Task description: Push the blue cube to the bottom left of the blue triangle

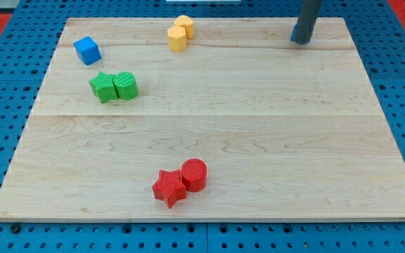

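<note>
From the one camera, my tip (301, 41) rests near the desk's (259, 140) top right, a bare rod with no pincer to read. The blue cube (87, 50) sits far off at the top left, above two touching green blocks (113, 86). Yellow blocks (181, 33) sit top centre; a red star (169, 187) touches a red cylinder (194, 175) low down.
</note>
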Robot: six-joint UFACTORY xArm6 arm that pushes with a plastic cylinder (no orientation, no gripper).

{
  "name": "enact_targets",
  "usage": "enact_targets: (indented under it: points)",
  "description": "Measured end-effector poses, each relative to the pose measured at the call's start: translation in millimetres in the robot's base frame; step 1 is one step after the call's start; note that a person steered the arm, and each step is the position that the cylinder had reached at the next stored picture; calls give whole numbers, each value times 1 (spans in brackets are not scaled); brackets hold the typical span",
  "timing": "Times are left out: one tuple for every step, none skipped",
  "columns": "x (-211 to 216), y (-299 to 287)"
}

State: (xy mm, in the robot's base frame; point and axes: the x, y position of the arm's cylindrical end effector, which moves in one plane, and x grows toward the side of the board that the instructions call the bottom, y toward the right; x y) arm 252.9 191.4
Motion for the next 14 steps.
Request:
enact_targets:
  points:
    - [-6,-4]
    - [25,-89]
    - [34,-223]
    - [60,-325]
    - [75,-384]
    - [67,-464]
    - [16,-462]
    - [12,-383]
    - [21,-348]
    - [21,-426]
    - [60,-411]
    - [66,-317]
    - [65,-218]
    - [65,-237]
